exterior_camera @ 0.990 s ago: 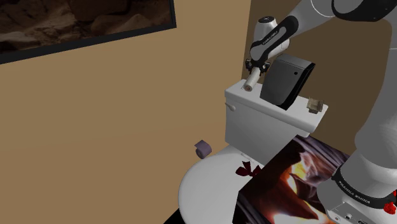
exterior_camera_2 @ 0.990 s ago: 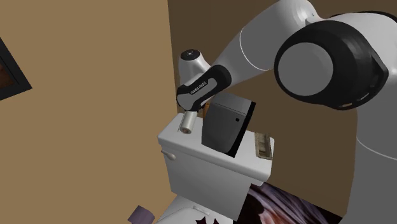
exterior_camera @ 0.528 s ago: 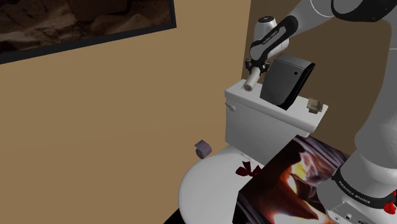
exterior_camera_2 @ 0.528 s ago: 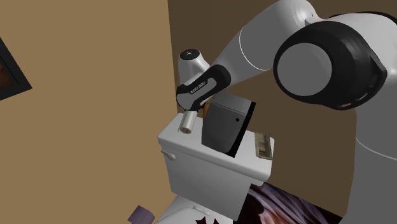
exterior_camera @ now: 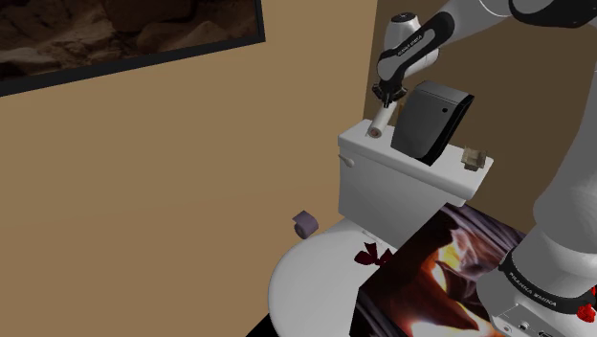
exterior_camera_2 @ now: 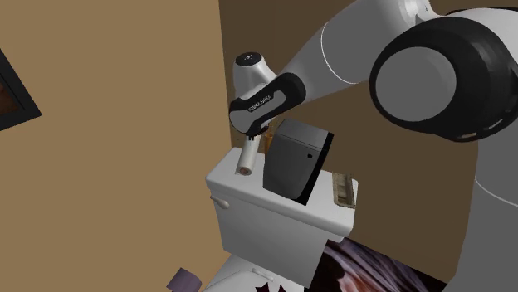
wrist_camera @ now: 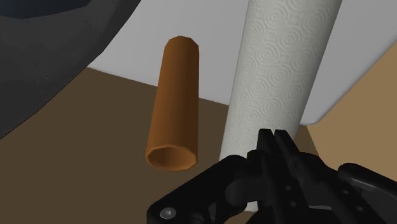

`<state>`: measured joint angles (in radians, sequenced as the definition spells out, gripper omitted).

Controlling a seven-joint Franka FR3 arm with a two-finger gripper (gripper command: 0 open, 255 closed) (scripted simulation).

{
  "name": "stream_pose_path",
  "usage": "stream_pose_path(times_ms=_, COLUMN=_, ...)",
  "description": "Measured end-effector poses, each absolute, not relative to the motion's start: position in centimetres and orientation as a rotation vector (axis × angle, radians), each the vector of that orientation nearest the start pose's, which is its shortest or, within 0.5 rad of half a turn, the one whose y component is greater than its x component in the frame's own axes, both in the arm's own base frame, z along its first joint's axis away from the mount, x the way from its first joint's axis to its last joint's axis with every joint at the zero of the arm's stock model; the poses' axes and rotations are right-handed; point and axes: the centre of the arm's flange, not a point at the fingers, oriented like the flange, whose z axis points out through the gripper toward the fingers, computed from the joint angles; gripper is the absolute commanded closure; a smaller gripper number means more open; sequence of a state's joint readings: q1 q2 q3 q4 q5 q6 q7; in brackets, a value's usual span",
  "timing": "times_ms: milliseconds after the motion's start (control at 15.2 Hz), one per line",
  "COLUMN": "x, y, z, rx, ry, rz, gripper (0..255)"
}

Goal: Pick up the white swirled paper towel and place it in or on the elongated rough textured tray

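Paper towel roll (exterior_camera: pixel 380 123), white and swirl-embossed, stands unheld by the black gripper (exterior_camera: pixel 385 102) on the toilet tank (exterior_camera: pixel 383 182) at the shoulder view's left end (tray (exterior_camera: pixel 471 156) far right).

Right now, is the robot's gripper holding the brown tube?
No, the gripper is shut on nothing beside the upper end of the white swirled paper towel roll, while the brown tube lies beside it, clear of the fingers.

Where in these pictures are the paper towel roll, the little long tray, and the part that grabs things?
paper towel (exterior_camera_2: pixel 246 158), second exterior view, middle of the white roll's side.
tray (exterior_camera_2: pixel 341 189), second exterior view, middle of its rough top face.
end effector (exterior_camera_2: pixel 255 138), second exterior view, between the black fingertips at the roll's upper end.
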<state>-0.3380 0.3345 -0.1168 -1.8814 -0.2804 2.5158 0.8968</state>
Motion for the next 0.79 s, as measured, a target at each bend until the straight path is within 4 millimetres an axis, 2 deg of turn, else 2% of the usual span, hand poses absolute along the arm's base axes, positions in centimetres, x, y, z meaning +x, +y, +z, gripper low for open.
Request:
stream_pose_path(times_ms=66, x=59.1, y=-27.9, z=37.0, rx=-2.745, ry=1.752, rz=-0.561, gripper=255)
stream_pose_path(times_ms=132, x=59.1, y=-27.9, z=37.1, rx=-2.744, ry=1.752, rz=-0.562, gripper=0)
stream_pose_path(times_ms=462, x=59.0, y=-28.7, z=35.6, rx=-2.782, ry=1.593, rz=-0.423, gripper=0)
stream_pose_path(times_ms=792, x=59.4, y=-29.1, z=33.2, rx=-2.786, ry=1.572, rz=-0.409, gripper=0)
